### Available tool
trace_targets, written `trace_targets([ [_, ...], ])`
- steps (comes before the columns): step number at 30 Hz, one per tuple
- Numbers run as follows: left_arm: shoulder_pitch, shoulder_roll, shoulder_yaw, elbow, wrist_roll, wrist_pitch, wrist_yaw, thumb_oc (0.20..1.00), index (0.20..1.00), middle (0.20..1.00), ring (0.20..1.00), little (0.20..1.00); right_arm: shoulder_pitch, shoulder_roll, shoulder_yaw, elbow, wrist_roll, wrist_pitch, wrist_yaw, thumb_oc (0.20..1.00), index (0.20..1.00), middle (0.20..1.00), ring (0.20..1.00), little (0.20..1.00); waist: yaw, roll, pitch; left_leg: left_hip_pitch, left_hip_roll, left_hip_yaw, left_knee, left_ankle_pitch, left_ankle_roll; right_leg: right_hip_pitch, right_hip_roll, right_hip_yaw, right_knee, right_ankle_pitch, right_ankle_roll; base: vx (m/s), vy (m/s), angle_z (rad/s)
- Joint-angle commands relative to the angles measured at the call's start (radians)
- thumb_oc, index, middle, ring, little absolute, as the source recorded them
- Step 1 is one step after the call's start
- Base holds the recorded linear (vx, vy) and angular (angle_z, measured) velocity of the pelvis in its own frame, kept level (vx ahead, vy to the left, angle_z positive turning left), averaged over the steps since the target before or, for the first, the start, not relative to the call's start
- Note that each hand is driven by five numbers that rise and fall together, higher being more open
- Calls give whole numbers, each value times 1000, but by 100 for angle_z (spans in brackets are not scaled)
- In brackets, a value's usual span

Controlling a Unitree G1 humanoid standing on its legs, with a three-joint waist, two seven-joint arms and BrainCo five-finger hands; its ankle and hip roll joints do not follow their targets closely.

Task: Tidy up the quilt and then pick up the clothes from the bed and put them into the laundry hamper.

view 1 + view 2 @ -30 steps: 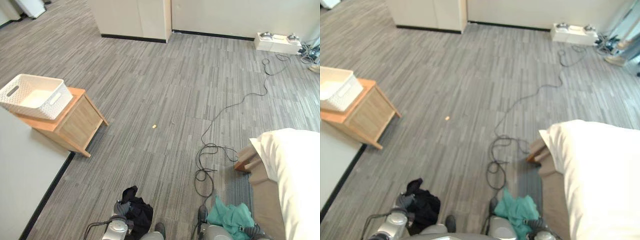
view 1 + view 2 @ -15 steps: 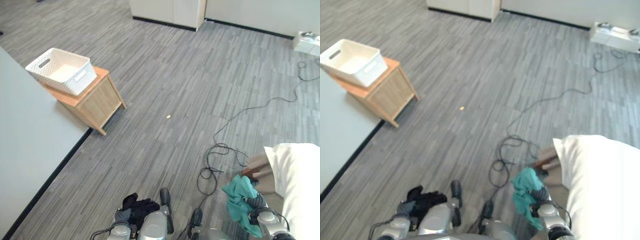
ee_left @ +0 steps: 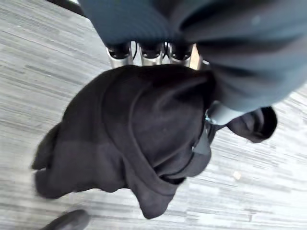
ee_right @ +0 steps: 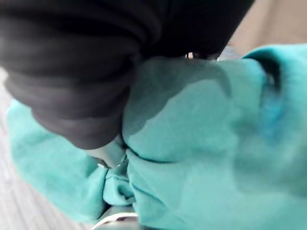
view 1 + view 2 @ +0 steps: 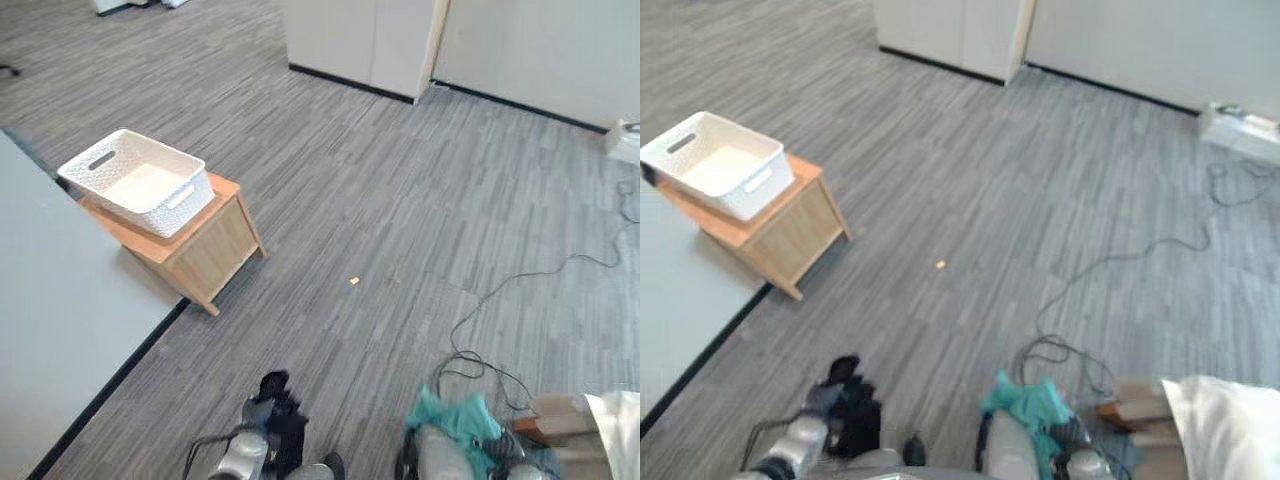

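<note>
Camera swung left since before. L hand (image 3: 144, 52) gripped 1 black top (image 3: 139, 139), R hand (image 4: 72, 72) gripped 1 teal top (image 4: 192, 143); 1 basket (image 5: 135, 185) sat on 1 stand (image 5: 205, 250).

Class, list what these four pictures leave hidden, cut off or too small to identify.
1. Left hand: left wrist view, fingertips buried in the black garment.
2. Right hand: right wrist view, fingers covered by the teal garment.
3. Bed: right eye view, cut by the lower right corner.
4. Speck on the floor: left eye view, too small to identify.
5. White basket: near inner wall hidden by its rim.
</note>
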Motion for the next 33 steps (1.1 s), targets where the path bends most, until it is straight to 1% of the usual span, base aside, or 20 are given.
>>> trace_targets([
  [1,-12,53,-1,-35,53,-51,8,200,200,200,200,200,-31,-33,-25,-43,34,-31,-11,200,200,200,200,200,-21,-70,17,30,-84,-15,-65,-32,-87,133,-42,58,-462,208,71,750,-180,181],
  [4,-11,55,11,-2,86,-58,16,200,200,200,200,200,-21,-27,-19,-48,18,-28,-9,200,200,200,200,200,-61,-64,12,144,-57,-49,-65,-123,-118,38,-67,57,-639,293,120,777,-158,97],
  [7,18,47,21,34,96,-59,15,200,200,200,200,200,-10,-28,-1,-21,-9,-21,1,200,200,200,200,200,-67,-60,-1,202,-18,-73,30,-84,-150,81,-56,38,-601,328,107,744,-271,48],
  [8,26,42,19,42,100,-56,8,200,200,200,200,200,-4,-32,3,-15,-10,-20,9,200,200,200,200,200,-69,-53,-4,176,0,-60,141,-48,-162,108,-49,56,-587,326,88,586,-338,26],
  [9,40,53,37,43,81,-59,6,200,200,200,200,200,-15,-48,6,2,-14,-19,21,200,200,200,200,200,-42,-73,12,6,22,-71,533,99,-173,192,-55,50,-595,325,34,585,-338,45],
  [10,40,53,37,43,81,-59,6,200,200,200,200,200,-15,-48,7,2,-14,-19,21,200,200,200,200,200,-45,-76,10,0,19,-74,535,101,-173,189,-58,49,-595,326,34,642,-516,64],
  [11,48,64,41,33,56,-56,13,200,200,200,200,200,-35,-65,7,-14,4,-18,15,200,200,200,200,200,3,-112,57,-182,27,-50,837,133,-147,272,-61,25,-607,298,-17,243,-273,42],
  [14,42,63,38,25,49,-51,15,200,200,200,200,200,-64,-78,16,-16,11,-16,12,200,200,200,200,200,43,-138,78,-303,39,22,822,92,-143,355,-69,9,-644,261,-24,571,-226,-18],
  [15,48,56,33,13,55,-49,13,200,200,200,200,200,-69,-83,21,-36,13,-18,12,200,200,200,200,200,64,-127,68,-335,36,78,637,78,-150,404,-68,1,-659,220,-9,336,25,-13],
  [16,49,56,33,13,55,-49,13,200,200,200,200,200,-69,-83,21,-36,13,-18,12,200,200,200,200,200,64,-131,67,-333,31,81,629,83,-149,403,-73,1,-659,220,-8,735,93,0],
  [17,71,48,41,6,62,-49,13,200,200,200,200,200,-63,-89,22,-51,5,-26,10,200,200,200,200,200,82,-120,51,-337,11,157,371,75,-136,453,-63,-10,-658,179,7,398,67,-6],
  [19,79,47,48,4,68,-48,11,200,200,200,200,200,-61,-92,18,-58,1,-29,10,200,200,200,200,200,85,-111,39,-330,8,232,229,104,-143,485,-52,-25,-654,143,10,648,89,-3],
  [20,79,47,52,7,82,-38,11,200,200,200,200,200,-69,-92,9,-59,-2,-29,2,200,200,200,200,200,85,-102,19,-345,32,381,110,104,-148,544,-36,-61,-641,79,13,692,91,8],
  [22,84,44,57,16,81,-29,4,200,200,200,200,200,-63,-76,6,-52,-8,-27,6,200,200,200,200,200,90,-104,-9,-283,17,421,55,107,-116,558,-39,-96,-539,56,33,629,119,52],
  [24,87,45,61,26,75,-27,3,200,200,200,200,200,-61,-66,5,-34,-14,-28,0,200,200,200,200,200,108,-121,-20,-273,-15,396,59,94,-90,541,-50,-107,-425,94,60,486,117,92],
  [26,89,51,62,31,77,-21,5,200,200,200,200,200,-53,-47,-3,-24,-24,-17,5,200,200,200,200,200,100,-132,-7,-217,-50,373,41,61,-47,450,-112,-123,-140,220,146,558,144,63],
  [27,85,61,66,26,72,-17,15,200,200,200,200,200,-52,-34,-1,-35,-23,-21,4,200,200,200,200,200,78,-100,8,-141,-23,348,-14,70,-34,319,-123,-108,93,290,135,785,59,90],
  [31,66,73,55,31,67,-21,27,200,200,200,200,200,-51,-27,-6,-31,-6,-23,0,200,200,200,200,200,44,-82,25,-42,-16,222,-65,53,-61,208,-141,-118,-55,221,86,578,-141,178],
  [32,62,76,48,45,77,-32,33,200,200,200,200,200,-44,-28,-6,-32,1,-28,1,200,200,200,200,200,30,-91,22,-13,-24,133,-65,18,-94,190,-140,-47,-355,204,81,510,-299,129],
  [33,58,78,46,46,81,-32,34,200,200,200,200,200,-41,-30,-8,-33,3,-27,0,200,200,200,200,200,23,-94,24,-7,-18,113,-65,9,-105,206,-148,-24,-463,215,88,508,-300,119],
])
